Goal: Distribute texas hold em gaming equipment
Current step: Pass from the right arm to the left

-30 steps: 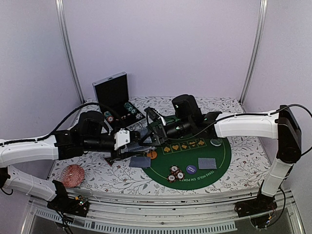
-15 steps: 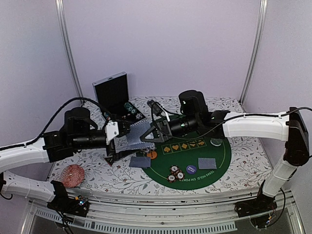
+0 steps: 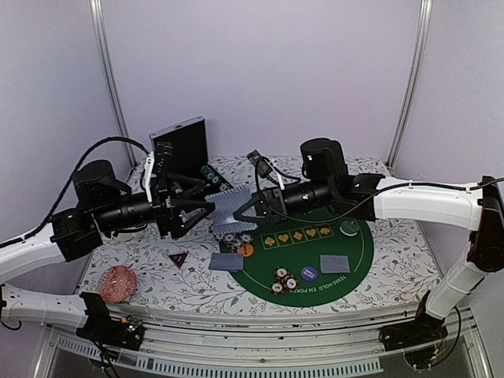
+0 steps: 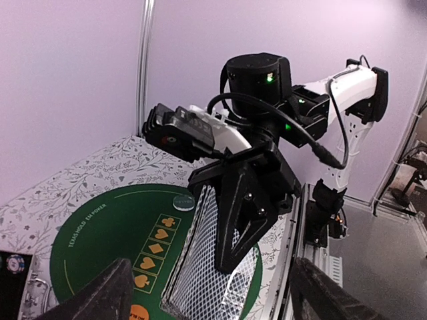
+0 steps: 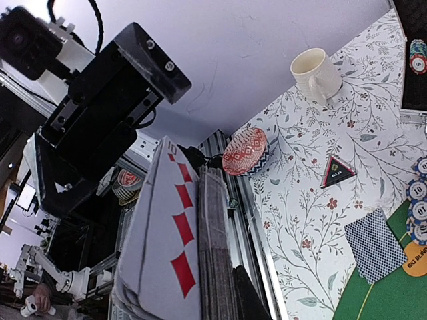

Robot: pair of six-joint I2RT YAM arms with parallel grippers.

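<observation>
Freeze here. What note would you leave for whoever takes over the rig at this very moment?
Right gripper: shut on the card deck, held in the air between the arms.
Left gripper: open, empty, facing the deck.
Done: left face-down cards and right face-down cards lie on the green mat, with front chips, left chips, orange button, purple button and pale-green button.
Left: the black triangular marker lies off the mat on the floral cloth; case chips remain in the case; probably more cards to deal.
</observation>
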